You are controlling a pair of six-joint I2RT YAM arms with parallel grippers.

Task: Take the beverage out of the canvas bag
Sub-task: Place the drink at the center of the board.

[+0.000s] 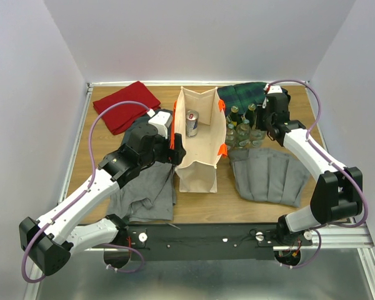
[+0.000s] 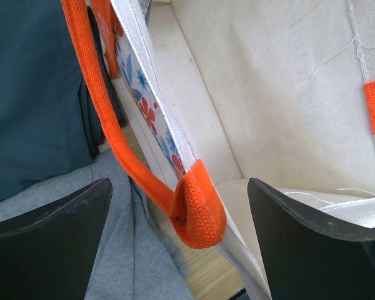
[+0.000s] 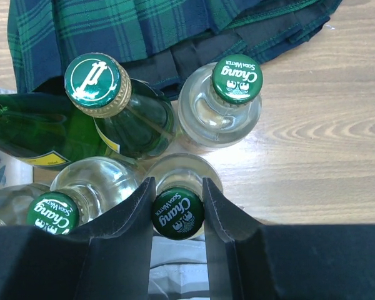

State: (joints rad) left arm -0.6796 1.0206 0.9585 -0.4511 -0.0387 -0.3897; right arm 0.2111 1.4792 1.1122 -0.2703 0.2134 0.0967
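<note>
Canvas bag (image 2: pixel 287 94) wall between wide-open left gripper (image 2: pixel 178 244) | right gripper (image 3: pixel 178 215) clamps bottle cap (image 3: pixel 177 213)

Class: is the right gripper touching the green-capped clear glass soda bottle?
Touching. The right wrist view shows the right gripper with both fingers pressed against the bottle's green cap.

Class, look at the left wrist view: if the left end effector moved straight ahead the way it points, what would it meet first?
Most likely the folded end of the orange handle on the canvas bag wall, centred between the open left end effector; depth is uncertain.
</note>
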